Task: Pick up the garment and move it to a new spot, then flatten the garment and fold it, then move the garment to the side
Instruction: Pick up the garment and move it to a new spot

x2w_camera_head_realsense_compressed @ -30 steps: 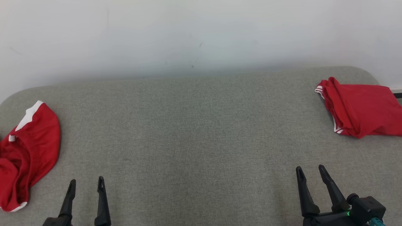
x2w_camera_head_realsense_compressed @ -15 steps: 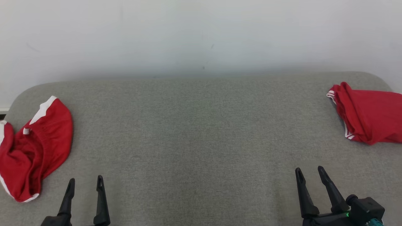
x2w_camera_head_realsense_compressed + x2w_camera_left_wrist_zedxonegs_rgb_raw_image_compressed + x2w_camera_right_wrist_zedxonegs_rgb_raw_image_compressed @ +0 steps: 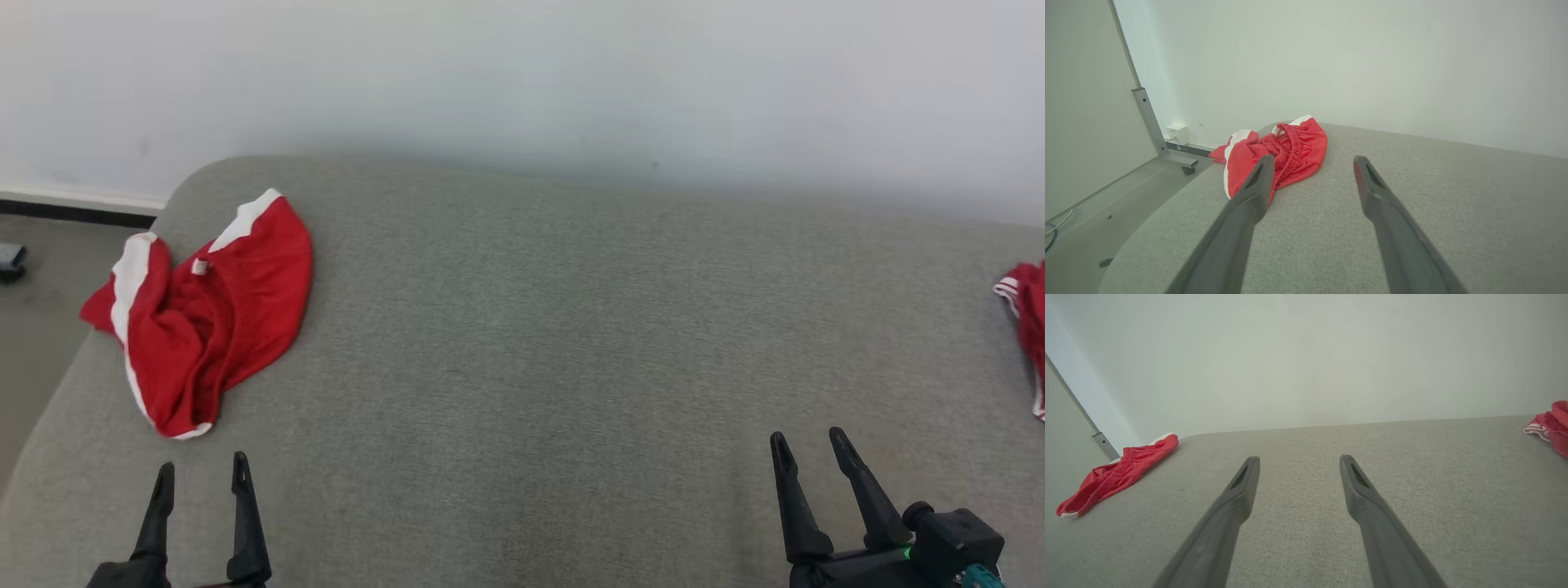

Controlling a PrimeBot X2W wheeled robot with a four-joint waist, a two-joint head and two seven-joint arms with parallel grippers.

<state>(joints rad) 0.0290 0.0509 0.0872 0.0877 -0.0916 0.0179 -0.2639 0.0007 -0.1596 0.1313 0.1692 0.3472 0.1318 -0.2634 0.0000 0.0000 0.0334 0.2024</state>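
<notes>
At the far left, a strip of floor (image 3: 33,327) is showing beside the grey padded surface (image 3: 531,343). A small dark object (image 3: 10,260) is lying on the floor, and I cannot tell what it is. The crumpled red garment (image 3: 208,314), which has white bands, is lying near the left rear corner of the surface. One part of it is hanging a little over the left edge. In the left wrist view its elastic waistband is facing up. In front of the garment, near it but not touching, the left gripper (image 3: 202,462) is hovering with its two dark fingers spread and holding nothing. A pale wall (image 3: 522,73) is standing behind the surface. At the lower right, the right gripper (image 3: 806,435) is pointing forward, with its fingers also standing apart and gripping nothing. At the right edge, a second red garment (image 3: 1030,327) with thin white stripes is resting on the surface, well apart from both grippers.
</notes>
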